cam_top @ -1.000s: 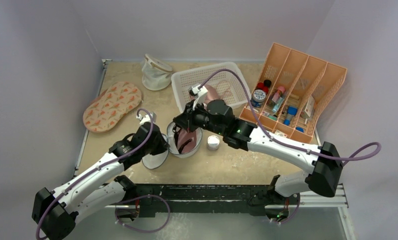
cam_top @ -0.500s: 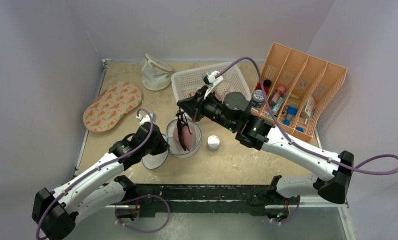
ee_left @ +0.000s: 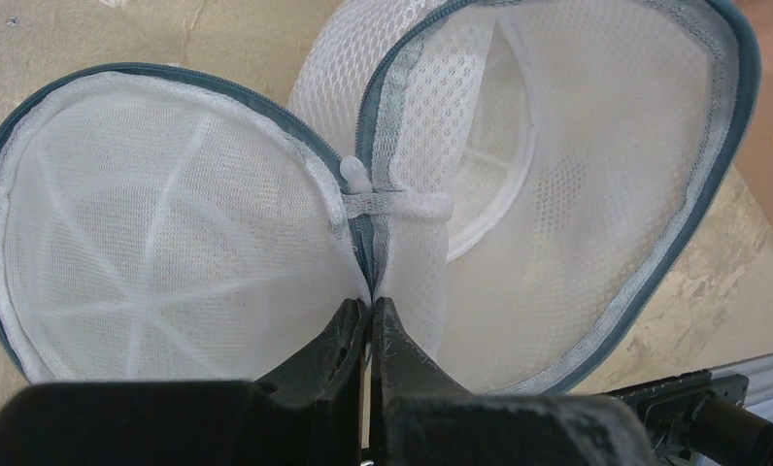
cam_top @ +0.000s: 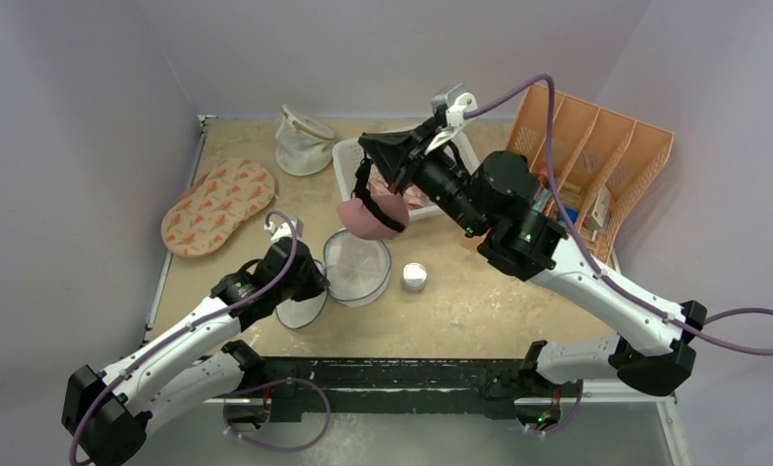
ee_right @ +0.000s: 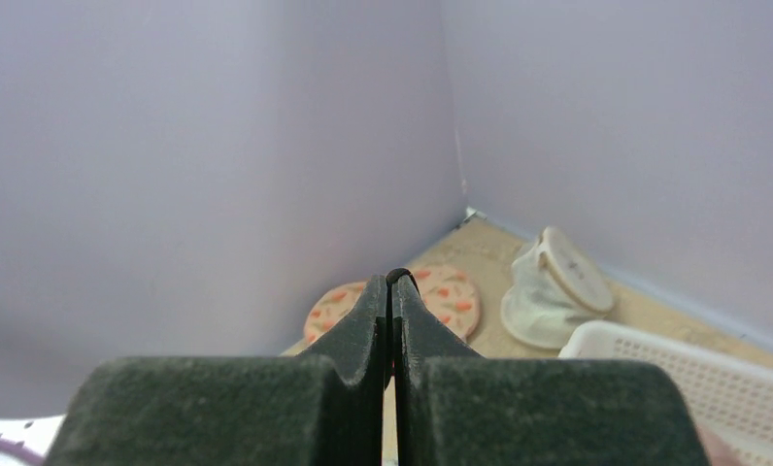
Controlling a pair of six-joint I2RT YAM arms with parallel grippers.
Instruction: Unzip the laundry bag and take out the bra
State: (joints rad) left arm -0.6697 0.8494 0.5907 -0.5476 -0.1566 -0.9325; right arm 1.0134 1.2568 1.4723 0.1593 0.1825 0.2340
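As bra (cam_top: 371,216) hangs, right hand (cam_top: 365,147) just above

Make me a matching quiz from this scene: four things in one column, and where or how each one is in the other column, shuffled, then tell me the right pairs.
Things
1. bra
2. laundry bag
3. patterned oval pad
4. small round jar

States
A. lying flat at the far left of the top view
B. hanging in the air by a black strap from the right gripper
C. standing upright just right of the bag
D. lid flipped open, pinched at the hinge by the left gripper

Pairs: 1-B, 2-D, 3-A, 4-C
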